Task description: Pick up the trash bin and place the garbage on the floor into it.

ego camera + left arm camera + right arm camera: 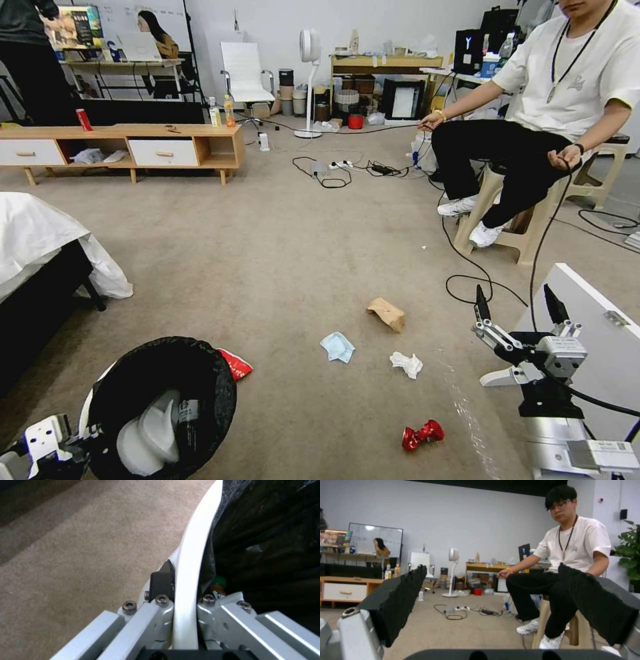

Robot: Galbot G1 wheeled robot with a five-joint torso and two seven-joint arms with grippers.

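The trash bin (160,400), white with a black bag, is at the lower left of the head view. My left gripper (70,439) is shut on its white rim (191,562), one black pad (162,583) outside the wall. On the floor (267,267) lies the garbage: a red-white snack packet (235,363) against the bin, a light blue mask (337,347), a white tissue (407,364), a brown paper bag (387,313) and a crushed red can (422,435). My right gripper (517,300) is raised at the right, open and empty, its pads (400,600) wide apart.
A bed with a white sheet (33,233) is at the left. A person sits on a stool (507,220) at the right, with cables (467,267) trailing across the carpet. A white surface (600,333) stands beside my right arm. A low wooden cabinet (133,143) lines the far wall.
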